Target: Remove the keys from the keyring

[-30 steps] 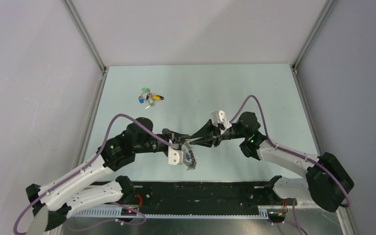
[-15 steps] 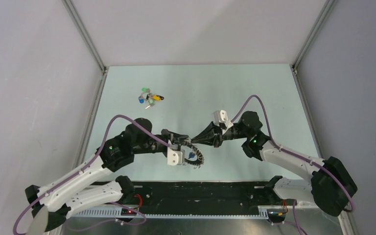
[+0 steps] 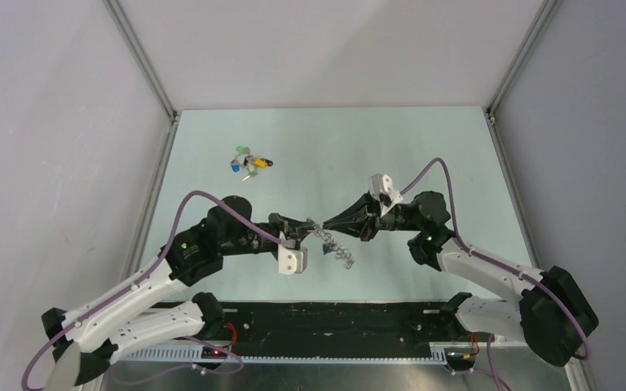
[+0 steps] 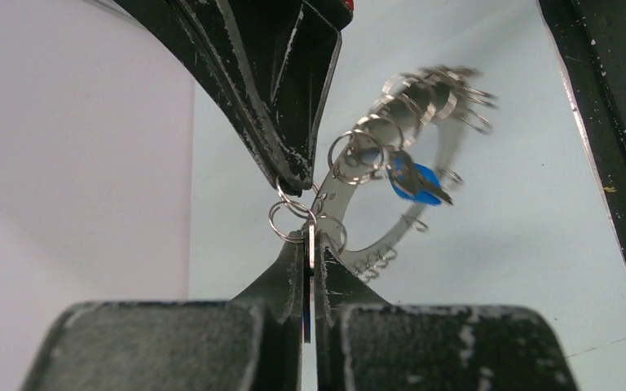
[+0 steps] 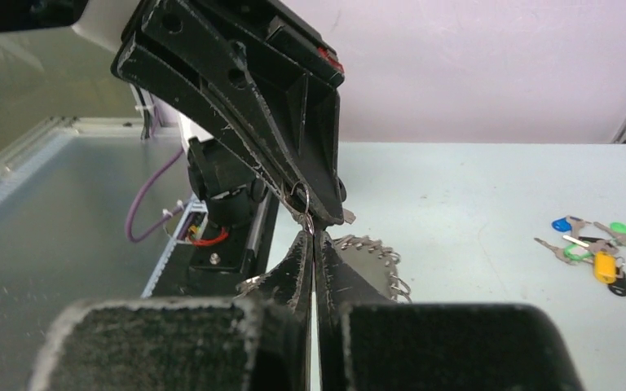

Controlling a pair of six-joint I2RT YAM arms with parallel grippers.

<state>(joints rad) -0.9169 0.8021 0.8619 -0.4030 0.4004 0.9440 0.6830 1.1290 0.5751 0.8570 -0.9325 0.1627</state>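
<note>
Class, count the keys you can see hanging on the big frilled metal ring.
1: a blue-headed key, hanging from a rim loop of the keyring. Others may be hidden.

Left arm and right arm reach inward from their bases, elbows bowed outward; the left gripper and right gripper meet tip to tip, pointing at each other; both pairs of fingers are pressed together, a hairline gap between.
</note>
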